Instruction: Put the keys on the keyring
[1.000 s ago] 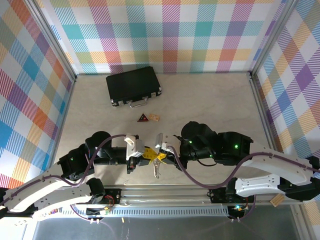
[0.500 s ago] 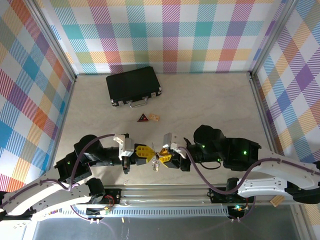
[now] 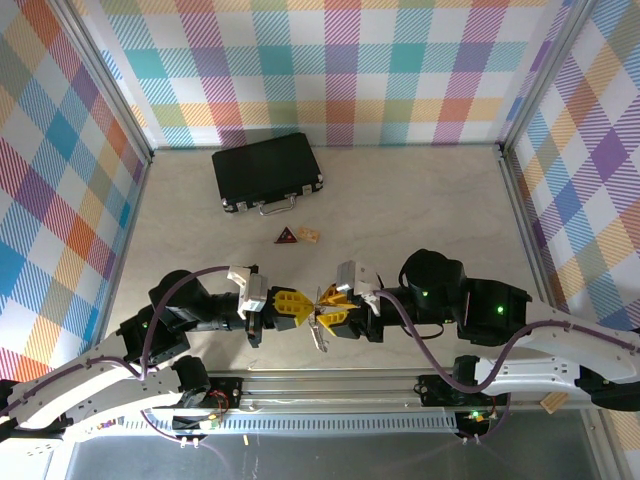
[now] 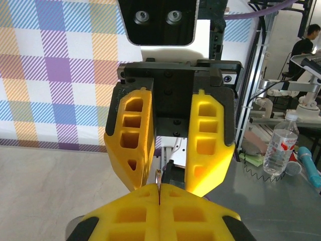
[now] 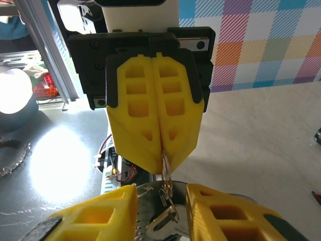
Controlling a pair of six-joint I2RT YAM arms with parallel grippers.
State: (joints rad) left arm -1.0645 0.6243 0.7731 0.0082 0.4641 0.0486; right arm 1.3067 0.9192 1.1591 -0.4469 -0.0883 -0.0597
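My left gripper [image 3: 305, 309] is shut on the keyring [image 5: 165, 165], a thin silver loop that sticks out past its closed yellow fingertips [image 4: 159, 193]. A silver key [image 5: 170, 226] hangs from the loop and shows in the top view as a small silver piece [image 3: 318, 338] below the two grippers. My right gripper [image 3: 325, 306] faces the left one tip to tip, just above the table's near edge. It is open. Its fingers [image 5: 113, 213] stand on either side of the hanging key with a gap on each side.
A black case [image 3: 265, 170] with a metal handle lies at the back left. A small dark-red triangle [image 3: 287, 236] and a tan chip [image 3: 308, 235] lie mid-table. Checked walls [image 3: 60, 150] enclose three sides. The metal rail [image 3: 330, 385] runs just below the grippers.
The right gripper has opened and risen a little. The key now hangs from the loop in the left gripper, which stayed shut and shifted slightly left.
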